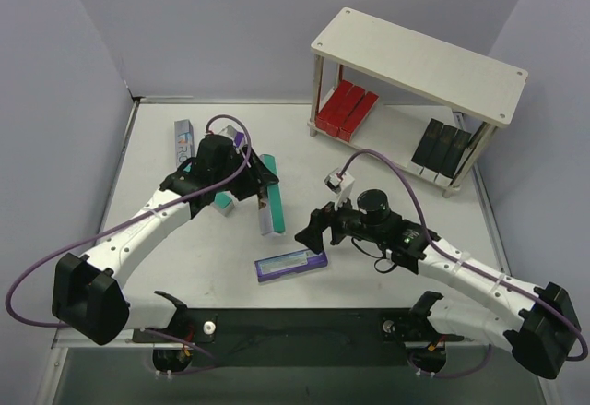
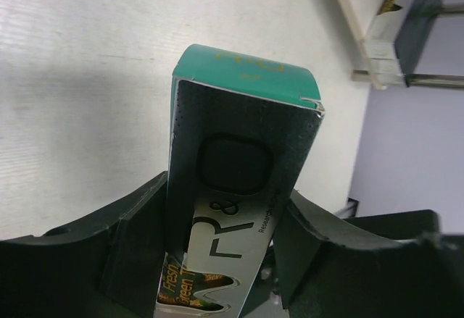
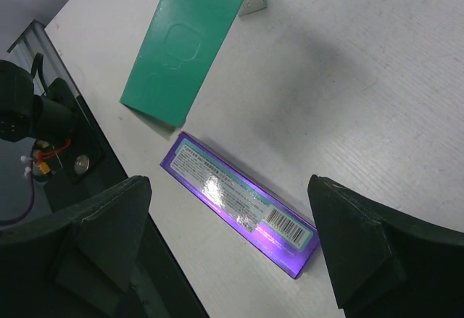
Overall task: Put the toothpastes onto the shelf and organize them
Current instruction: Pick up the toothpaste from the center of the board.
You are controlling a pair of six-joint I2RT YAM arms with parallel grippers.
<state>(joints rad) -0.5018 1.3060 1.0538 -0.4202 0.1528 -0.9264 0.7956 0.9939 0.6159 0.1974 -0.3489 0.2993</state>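
Pick-up: teal carton (image 2: 246, 72) is clamped by left tool (image 2: 225, 216); right tool (image 3: 228, 184) is spread above purple carton (image 3: 239, 202). Transfer to shelf (image 1: 419, 59), upper rt, is needed next.

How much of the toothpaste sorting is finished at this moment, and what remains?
Done: red cartons and black cartons sit on the lower board of the shelf. In hand: the left pincer grips a teal carton; the right pincer is open over a purple carton. Left: that one and other cartons lying on the table.
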